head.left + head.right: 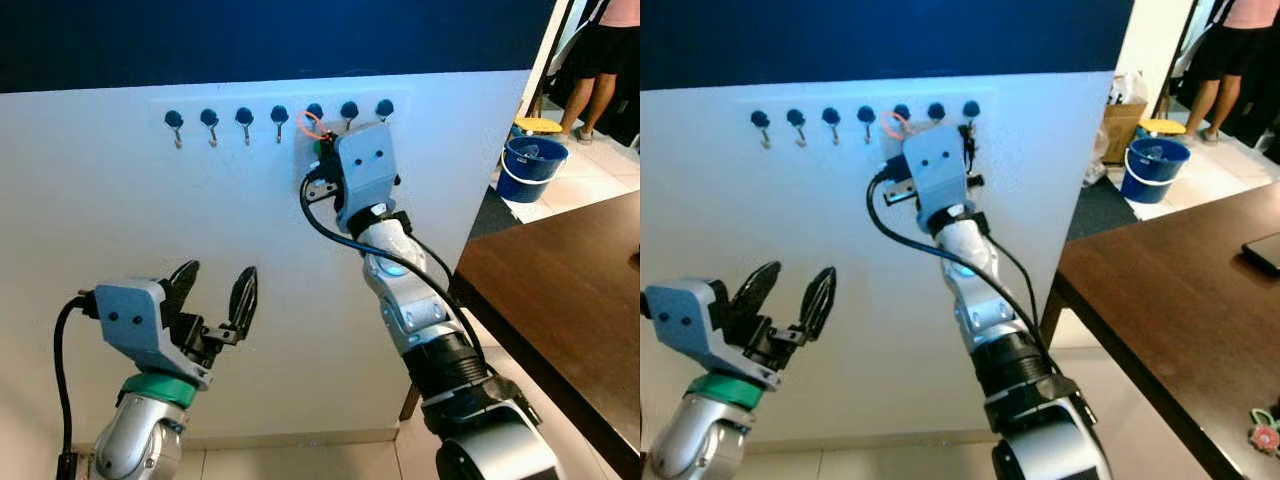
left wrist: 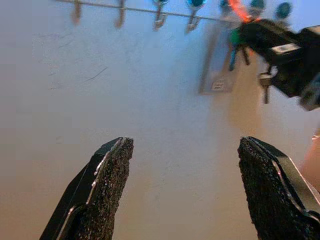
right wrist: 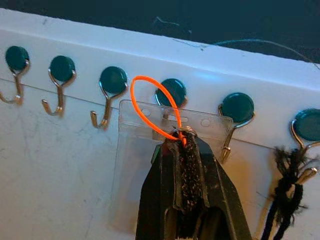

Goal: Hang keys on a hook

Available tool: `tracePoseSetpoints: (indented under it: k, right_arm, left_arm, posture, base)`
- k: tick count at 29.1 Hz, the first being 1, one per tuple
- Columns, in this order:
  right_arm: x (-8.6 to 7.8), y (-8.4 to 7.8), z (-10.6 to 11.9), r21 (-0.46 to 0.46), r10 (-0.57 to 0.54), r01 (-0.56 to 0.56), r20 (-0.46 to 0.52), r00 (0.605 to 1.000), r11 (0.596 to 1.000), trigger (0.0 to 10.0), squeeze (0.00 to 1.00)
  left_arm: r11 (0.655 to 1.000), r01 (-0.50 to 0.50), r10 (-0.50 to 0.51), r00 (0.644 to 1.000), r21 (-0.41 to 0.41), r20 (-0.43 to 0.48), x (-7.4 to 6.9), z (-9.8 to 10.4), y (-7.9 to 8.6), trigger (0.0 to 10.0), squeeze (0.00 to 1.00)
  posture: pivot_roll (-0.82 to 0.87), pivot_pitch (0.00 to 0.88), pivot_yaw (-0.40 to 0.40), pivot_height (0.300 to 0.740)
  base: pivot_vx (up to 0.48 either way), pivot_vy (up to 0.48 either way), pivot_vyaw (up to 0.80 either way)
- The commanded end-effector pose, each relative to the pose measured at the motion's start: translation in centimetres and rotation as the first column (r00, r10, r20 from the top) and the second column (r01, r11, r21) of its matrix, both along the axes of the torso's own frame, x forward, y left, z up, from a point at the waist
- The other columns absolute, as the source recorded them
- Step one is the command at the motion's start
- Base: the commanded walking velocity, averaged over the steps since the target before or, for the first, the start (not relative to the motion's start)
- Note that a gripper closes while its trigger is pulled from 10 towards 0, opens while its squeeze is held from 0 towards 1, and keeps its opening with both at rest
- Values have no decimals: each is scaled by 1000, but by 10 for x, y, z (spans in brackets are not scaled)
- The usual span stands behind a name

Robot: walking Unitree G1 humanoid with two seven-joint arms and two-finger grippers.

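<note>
— Starting at the left: what is the left gripper [image 1: 212, 290] doing?

— It hangs low in front of the white wall [image 1: 120, 220], its two fingers spread wide with nothing between them, well below the hook rail [image 1: 278, 115]. It is far from the work.

— And moving right?

— The right gripper [image 3: 184, 150] is raised to the rail, its fingers pinched tight on the metal ring of the keys [image 3: 182, 134]. An orange loop [image 3: 150, 102] rises from that ring, and a clear plastic tag [image 3: 135, 150] hangs flat against the wall behind the fingers.

— Which relation decides the coming move?

— The loop against the fifth hook [image 3: 167, 97] from the left. The loop stands upright, its long axis running up from the pincer, and its top overlaps that hook's green knob. Whether the loop is already over the hook's prong I cannot tell; the tag hides the prong's tip.

— So the right arm is the nearer one?

— By far. My reading is that the loop needs to settle down onto the prong before the fingers let go.

— Room to move?

— Tight sideways. A bare hook sits just beside on each side, and farther right a black cord [image 3: 285, 185] dangles from another hook. Below the rail the wall is bare, so dropping straight down looks free. The dark table [image 1: 560, 290] lies off to the right, well apart.
</note>
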State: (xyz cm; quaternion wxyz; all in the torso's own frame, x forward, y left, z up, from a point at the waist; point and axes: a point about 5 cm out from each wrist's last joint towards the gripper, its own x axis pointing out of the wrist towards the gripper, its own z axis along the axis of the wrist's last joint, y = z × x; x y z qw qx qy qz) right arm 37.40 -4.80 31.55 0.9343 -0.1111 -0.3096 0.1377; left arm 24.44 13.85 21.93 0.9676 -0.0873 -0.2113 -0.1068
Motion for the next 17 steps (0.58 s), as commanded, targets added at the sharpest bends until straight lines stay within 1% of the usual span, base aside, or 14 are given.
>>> tracePoseSetpoints:
  k: [1, 2, 4, 6, 7, 9, 14, 17]
  right_arm:
    - [-1, 3, 0, -2, 2, -2, -4, 1000, 1000, 10000, 0]
    - [-2, 4, -5, -2, 7, -7, -13, 1000, 1000, 10000, 0]
    - [-2, 4, -5, -2, 7, -7, -13, 1000, 1000, 10000, 0]
    - [-5, 8, -17, -7, 28, -28, -40, 999, 1000, 10000, 0]
    - [-5, 8, -17, -7, 28, -28, -40, 999, 1000, 10000, 0]
    - [-7, 10, -30, -16, 52, -53, -68, 996, 998, 10000, 0]
    - [-9, 11, -39, -26, 73, -75, -86, 994, 997, 10000, 0]
    - [-11, 8, -45, -29, 73, -76, -91, 993, 997, 10000, 0]
  left_arm:
    - [1000, 0, 0, 1000, 9, -7, -2, -1, 1, 10000, 0]
    - [1000, 1, -1, 1000, 9, -7, -2, -2, 1, 10000, 0]
    - [1000, 1, -1, 1000, 9, -7, -2, -2, 1, 10000, 0]
    - [1000, 2, -2, 1000, 9, -9, -2, -2, 1, 10000, 0]
    - [1000, 2, -2, 1000, 9, -9, -2, -2, 1, 10000, 0]
    - [1000, 0, 0, 1000, 10, -9, -3, -3, 2, 10000, 0]
    - [1000, -1, 1, 1000, 9, -9, -4, -3, 2, 10000, 0]
    - [1000, -1, 1, 1000, 8, -10, -5, -3, 2, 10000, 0]
  posture:
    - [-214, 91, 110, 740]
    - [-216, 98, 110, 740]
    - [-216, 98, 110, 740]
    - [-216, 103, 106, 740]
    - [-216, 103, 106, 740]
    - [-217, 104, 102, 740]
    - [-216, 106, 99, 740]
    - [-218, 109, 97, 740]
  base:
    - [0, 0, 0]
    - [0, 0, 0]
    - [0, 0, 0]
    - [0, 0, 0]
    - [0, 0, 0]
    - [0, 0, 0]
    - [0, 0, 0]
    - [0, 0, 0]
